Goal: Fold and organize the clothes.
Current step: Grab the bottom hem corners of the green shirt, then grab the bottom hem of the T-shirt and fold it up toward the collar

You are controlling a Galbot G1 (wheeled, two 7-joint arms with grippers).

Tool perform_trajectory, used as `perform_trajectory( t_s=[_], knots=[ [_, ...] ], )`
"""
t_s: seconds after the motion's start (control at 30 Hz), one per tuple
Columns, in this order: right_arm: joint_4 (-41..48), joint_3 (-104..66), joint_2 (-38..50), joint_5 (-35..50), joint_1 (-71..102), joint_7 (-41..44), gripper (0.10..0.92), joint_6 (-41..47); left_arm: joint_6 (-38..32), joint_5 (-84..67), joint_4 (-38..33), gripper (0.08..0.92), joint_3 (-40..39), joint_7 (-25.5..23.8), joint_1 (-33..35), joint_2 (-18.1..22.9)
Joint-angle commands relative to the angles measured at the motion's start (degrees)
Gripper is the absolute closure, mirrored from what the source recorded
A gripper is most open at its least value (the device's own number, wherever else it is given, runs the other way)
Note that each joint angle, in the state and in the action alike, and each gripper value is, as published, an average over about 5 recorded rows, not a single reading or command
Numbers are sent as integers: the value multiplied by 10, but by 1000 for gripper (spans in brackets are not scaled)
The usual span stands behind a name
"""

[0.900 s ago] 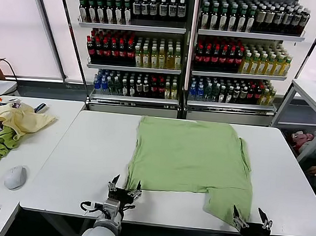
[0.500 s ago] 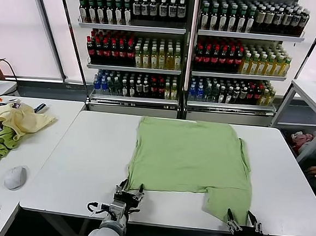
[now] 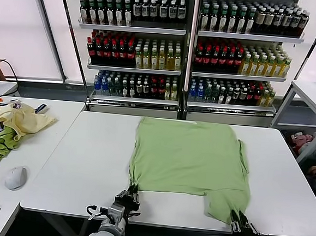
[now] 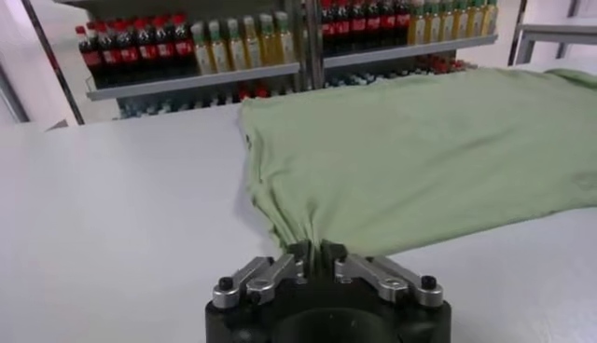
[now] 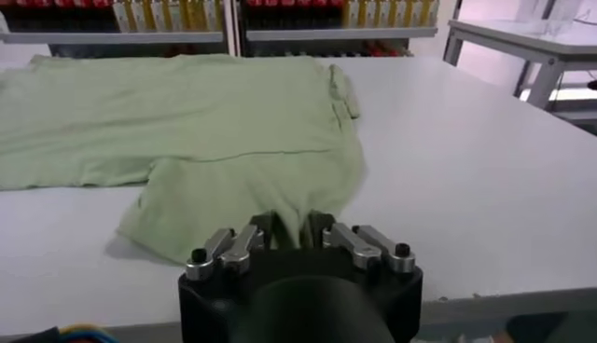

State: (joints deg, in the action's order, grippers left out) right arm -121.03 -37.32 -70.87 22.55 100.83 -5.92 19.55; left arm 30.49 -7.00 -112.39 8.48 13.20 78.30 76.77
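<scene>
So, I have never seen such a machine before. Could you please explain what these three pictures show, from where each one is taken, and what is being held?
It is a robot with two arms that end in grippers. The head view looks down from its head at a white table. A light green shirt lies spread on it, and shelves of bottles stand behind. The other two pictures come from cameras on the wrists. The left gripper is shut on the shirt's near corner, and its wrist view shows the cloth pinched there. The right gripper pinches the flap of the shirt that reaches the table's near edge. A pile of other garments lies on a side table.
</scene>
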Motion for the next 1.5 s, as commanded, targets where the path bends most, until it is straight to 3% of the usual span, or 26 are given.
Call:
perform_trajectory(
  t_s=[0.03,0.37,0.67,1.17,1.5],
  knots=[
    [-21,-9,2,6,1,16,863,-26,-42,-29,-27,890,6,-2,12,-12],
    [-85,-33,25,4,-12,26,906,-50,-70,-52,-117,902,36,-2,34,-48],
    [-65,-42,49,21,-71,18,906,-46,-72,-76,-114,902,46,-3,-3,-76],
    [93,22,117,28,-287,6,906,-25,-56,-80,21,902,-5,6,-144,-83],
    [186,88,114,3,-373,7,906,-20,-36,-58,109,902,-39,30,-217,-58]
  ],
)
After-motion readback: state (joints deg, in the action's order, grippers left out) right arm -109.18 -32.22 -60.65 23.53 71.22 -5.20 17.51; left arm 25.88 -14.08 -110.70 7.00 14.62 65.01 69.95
